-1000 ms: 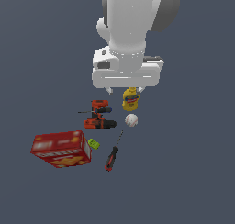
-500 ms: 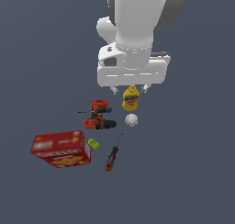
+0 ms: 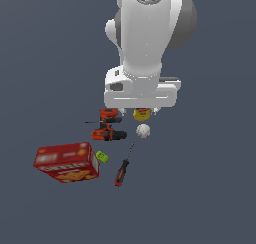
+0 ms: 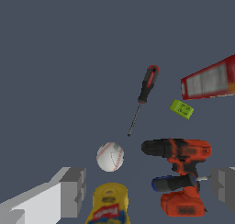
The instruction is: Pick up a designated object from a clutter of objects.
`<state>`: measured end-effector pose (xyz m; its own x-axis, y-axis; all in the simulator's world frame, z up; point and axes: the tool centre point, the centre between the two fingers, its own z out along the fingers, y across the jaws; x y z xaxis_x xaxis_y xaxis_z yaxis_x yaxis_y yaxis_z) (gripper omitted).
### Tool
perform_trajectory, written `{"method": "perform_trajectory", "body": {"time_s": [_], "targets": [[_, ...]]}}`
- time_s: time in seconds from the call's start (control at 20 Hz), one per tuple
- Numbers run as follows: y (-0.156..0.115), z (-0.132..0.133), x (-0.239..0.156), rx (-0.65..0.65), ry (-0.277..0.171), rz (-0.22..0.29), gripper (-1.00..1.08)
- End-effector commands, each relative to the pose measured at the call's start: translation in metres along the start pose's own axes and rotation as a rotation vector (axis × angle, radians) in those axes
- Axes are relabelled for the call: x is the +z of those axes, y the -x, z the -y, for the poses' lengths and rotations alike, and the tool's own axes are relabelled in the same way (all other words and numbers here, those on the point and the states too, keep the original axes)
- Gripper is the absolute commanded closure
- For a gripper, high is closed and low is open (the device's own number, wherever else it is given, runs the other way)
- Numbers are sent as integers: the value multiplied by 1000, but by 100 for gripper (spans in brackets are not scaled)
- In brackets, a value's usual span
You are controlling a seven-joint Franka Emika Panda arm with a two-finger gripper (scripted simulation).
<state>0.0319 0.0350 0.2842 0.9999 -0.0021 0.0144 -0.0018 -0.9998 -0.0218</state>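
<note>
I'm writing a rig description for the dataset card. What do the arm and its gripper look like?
The arm is glossy white, rounded, with a grey joint behind. Its gripper has a wide white boxy body; the wrist view shows blocky grey fingers. No cables or markings visible.

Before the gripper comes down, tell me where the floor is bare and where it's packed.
Bare floor lies beyond the screwdriver handle, and on the exterior view's right of the baseball. It is crowded where the drill, mustard bottle and baseball cluster beneath the open gripper. The green block sits tight beside the cracker box.
</note>
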Motion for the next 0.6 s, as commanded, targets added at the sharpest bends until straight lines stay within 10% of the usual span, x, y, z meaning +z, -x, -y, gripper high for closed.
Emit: {"method": "perform_trajectory", "body": {"time_s": [0.0, 0.55], "targets": [[-9, -4, 17, 29, 0, 2, -92], [-49, -28, 125, 199, 7, 8, -92]]}}
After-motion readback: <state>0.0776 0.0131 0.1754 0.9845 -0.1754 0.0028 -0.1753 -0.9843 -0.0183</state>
